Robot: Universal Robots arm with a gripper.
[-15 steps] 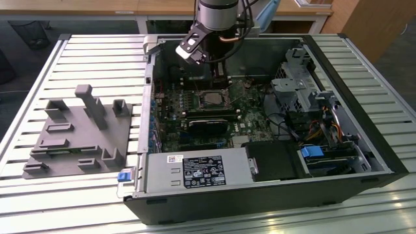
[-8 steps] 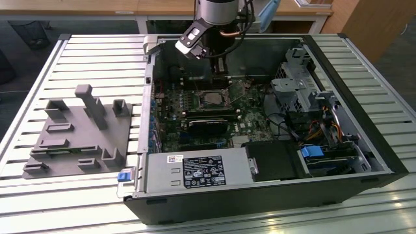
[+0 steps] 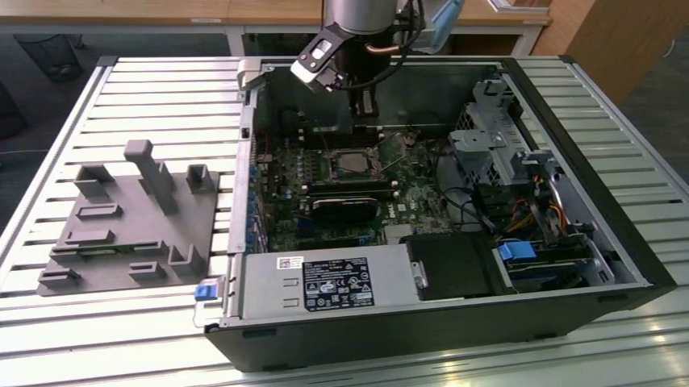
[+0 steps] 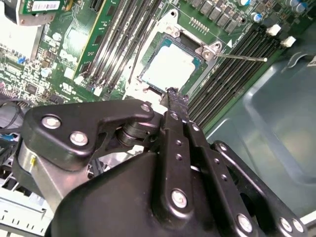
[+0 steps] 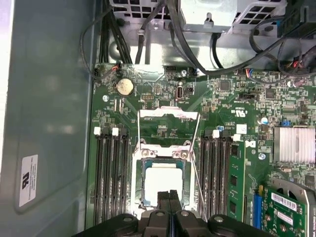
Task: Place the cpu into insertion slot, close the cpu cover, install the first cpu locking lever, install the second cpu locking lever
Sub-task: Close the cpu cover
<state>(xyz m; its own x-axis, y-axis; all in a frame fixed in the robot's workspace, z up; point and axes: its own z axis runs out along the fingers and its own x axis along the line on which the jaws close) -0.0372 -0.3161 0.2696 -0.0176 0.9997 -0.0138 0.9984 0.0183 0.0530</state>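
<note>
One gripper [image 5: 169, 193], fingers pressed together (nothing held); cpu [image 5: 160, 183] just beneath fingertips, cpu cover [image 5: 163, 152] raised open beside it.

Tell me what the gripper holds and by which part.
Nothing is held: the gripper has its jaws shut on each other, empty, close to the chip.

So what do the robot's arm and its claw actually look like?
The arm is a smooth silver-grey tube. The gripper below it is matte black, built from flat metal links joined with shiny silver bolts and narrowing to two slim black fingers. A small white-and-black box sits at the wrist, with black and copper-coloured cables beside it.
</note>
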